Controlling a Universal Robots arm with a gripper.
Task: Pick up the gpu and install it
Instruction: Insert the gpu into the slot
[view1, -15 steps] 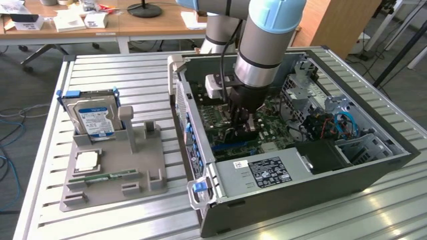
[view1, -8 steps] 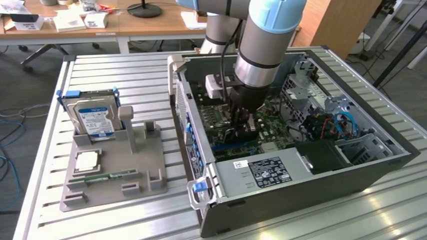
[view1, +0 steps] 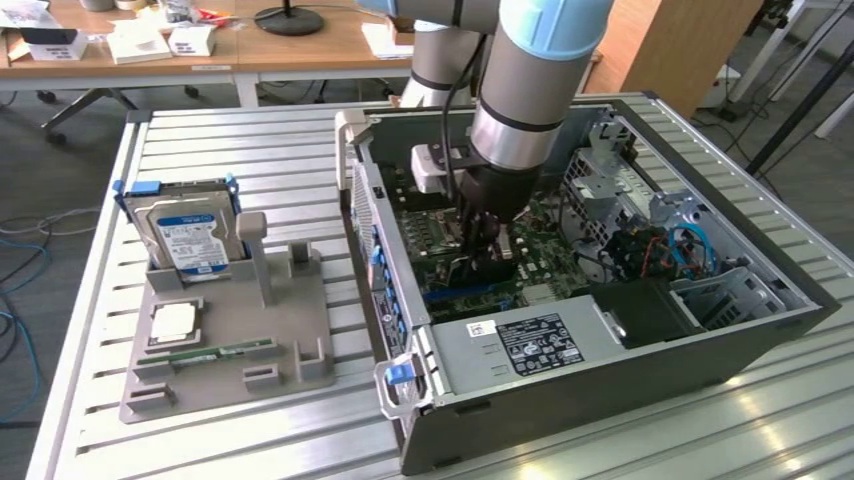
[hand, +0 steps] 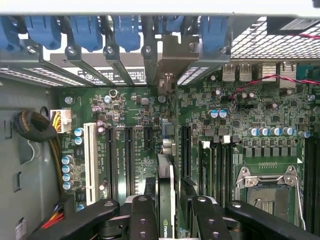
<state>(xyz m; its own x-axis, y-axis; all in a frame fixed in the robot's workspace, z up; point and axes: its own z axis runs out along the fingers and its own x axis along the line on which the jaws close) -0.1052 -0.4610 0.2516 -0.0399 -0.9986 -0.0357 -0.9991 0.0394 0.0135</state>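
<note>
1. Since the thin dark gpu card (hand: 166, 200) stands on edge down among the green motherboard's (hand: 225, 120) slots, inside the open grey computer case (view1: 641, 350), it is not lifted out.
2. The black gripper (hand: 167, 215) has its jaws on either side of the card, partly spread; whether they grip it I cannot tell.
3. Full seating cannot be judged.

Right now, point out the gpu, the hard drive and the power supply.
gpu (hand: 166, 200): wrist view, upper edge of the card.
hard drive (view1: 187, 232): exterior view, blue-white label.
power supply (view1: 534, 340): exterior view, its label.
</note>
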